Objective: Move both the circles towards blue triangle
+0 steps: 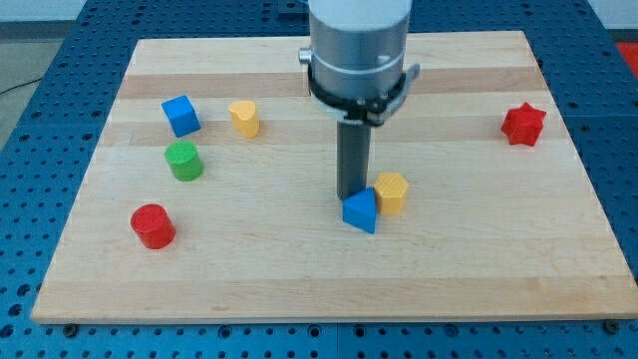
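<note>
The blue triangle [360, 210] lies just below the board's middle, touching a yellow hexagon [392, 191] on its right. The red circle [153, 225] sits at the lower left. The green circle [183, 161] sits above it, left of centre. My tip [350, 193] stands right at the blue triangle's upper left edge, beside the yellow hexagon, far to the right of both circles.
A blue cube [180, 115] and a yellow heart-like block [243, 118] lie at the upper left. A red star [523, 124] lies at the far right. The wooden board [319, 289] rests on a blue perforated table.
</note>
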`<state>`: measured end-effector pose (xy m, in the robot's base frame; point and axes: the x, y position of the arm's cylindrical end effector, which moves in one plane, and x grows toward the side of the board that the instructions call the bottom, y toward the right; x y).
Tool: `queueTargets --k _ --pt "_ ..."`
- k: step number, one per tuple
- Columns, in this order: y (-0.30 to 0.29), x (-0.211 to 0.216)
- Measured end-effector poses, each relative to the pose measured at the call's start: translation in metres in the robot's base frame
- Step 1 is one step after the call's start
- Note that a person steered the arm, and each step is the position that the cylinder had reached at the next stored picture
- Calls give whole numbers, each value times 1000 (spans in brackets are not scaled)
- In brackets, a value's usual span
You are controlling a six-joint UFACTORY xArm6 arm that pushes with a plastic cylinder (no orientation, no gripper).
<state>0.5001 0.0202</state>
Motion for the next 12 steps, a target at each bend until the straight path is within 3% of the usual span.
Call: queueTargets --k 1,2,3,4,5,6,10,11,12 --pt "0 41" --pt "0 45" --pt "-22 -3" --pt "-7 -42" --pt "46 -65" --pt "71 -51" --pt "46 25" --pt "42 26" --pt "43 -1"
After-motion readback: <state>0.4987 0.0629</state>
